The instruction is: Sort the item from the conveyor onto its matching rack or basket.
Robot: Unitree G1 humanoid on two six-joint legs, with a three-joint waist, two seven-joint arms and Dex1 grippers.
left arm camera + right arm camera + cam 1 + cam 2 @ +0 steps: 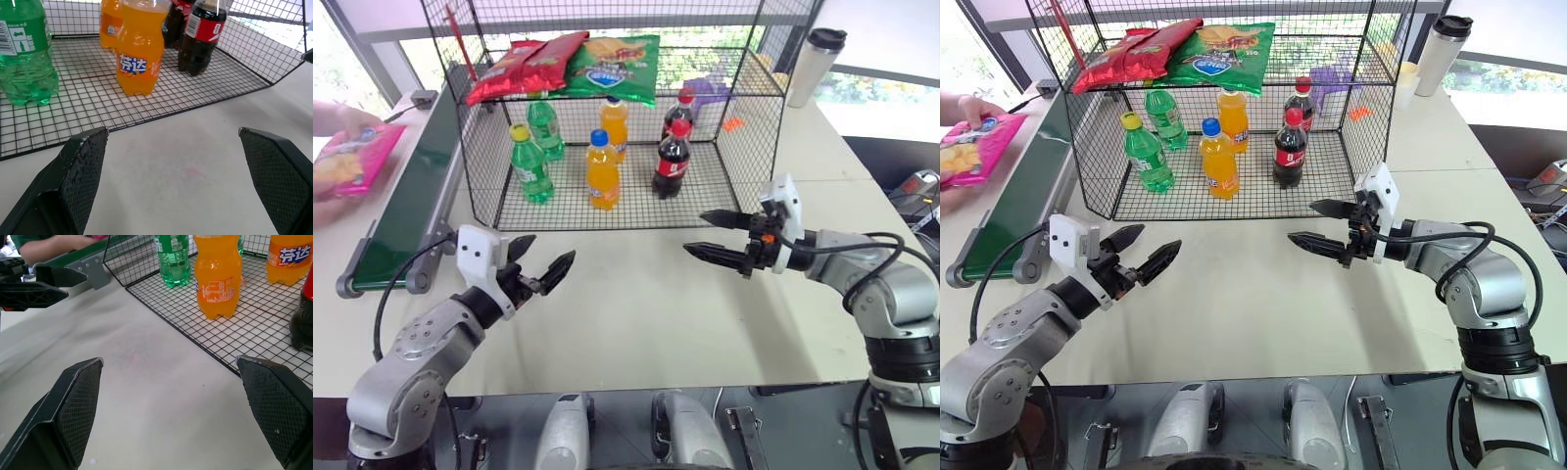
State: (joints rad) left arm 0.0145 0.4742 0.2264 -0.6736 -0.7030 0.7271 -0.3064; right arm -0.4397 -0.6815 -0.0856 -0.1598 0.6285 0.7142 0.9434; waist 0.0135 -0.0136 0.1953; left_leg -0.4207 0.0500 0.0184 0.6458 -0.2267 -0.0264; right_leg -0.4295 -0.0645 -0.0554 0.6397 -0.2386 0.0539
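The pink snack bag (352, 160) is at ten o'clock on the table, in a person's hand (337, 122), left of the green conveyor (416, 191). The left gripper (540, 266) and right gripper (717, 238) hang wide and empty before the black wire rack (607, 211)

Cut off and hidden at the edges

I saw the pink snack bag (352, 162) clipped by the frame's left edge, a person's hand (337, 122) covering its top; the conveyor (416, 191) ran left of the wire rack (607, 117), and the purple object (710, 93) inside stayed unidentifiable.
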